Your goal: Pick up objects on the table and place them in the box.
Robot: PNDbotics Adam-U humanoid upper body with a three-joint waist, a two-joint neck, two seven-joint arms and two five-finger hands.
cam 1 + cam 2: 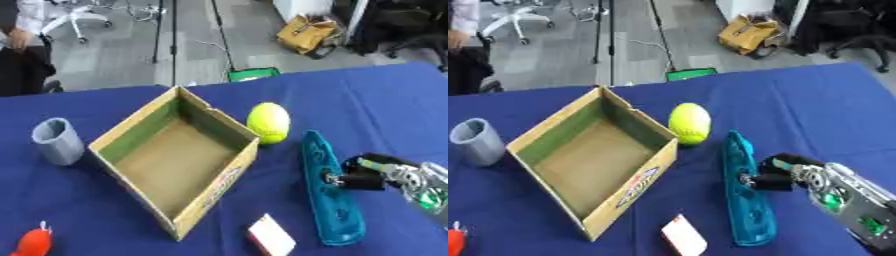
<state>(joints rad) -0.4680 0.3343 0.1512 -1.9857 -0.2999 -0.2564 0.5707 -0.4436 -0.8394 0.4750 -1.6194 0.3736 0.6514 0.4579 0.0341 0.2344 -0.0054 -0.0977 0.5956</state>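
Right hand set against the teal object beside the box

The right hand (pixel 785 176) is seen entering from the surface's right edge, its fingers curled at the side of the long teal object (pixel 745 200) (whether it is actually pinched cannot be told). The open cardboard box (pixel 175 155) is placed mid-surface (pixel 367 100), with a yellow ball (pixel 269 122) just beside its right wall, a grey cup (pixel 58 141) to its left, a white card (pixel 271 235) near the front edge, and a red object (pixel 33 242) at the front left corner.

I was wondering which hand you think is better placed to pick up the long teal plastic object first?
The right hand, probably. It reaches in from the right side and its fingers are already at the long teal plastic object, beside the open cardboard box. No left hand shows in either view.
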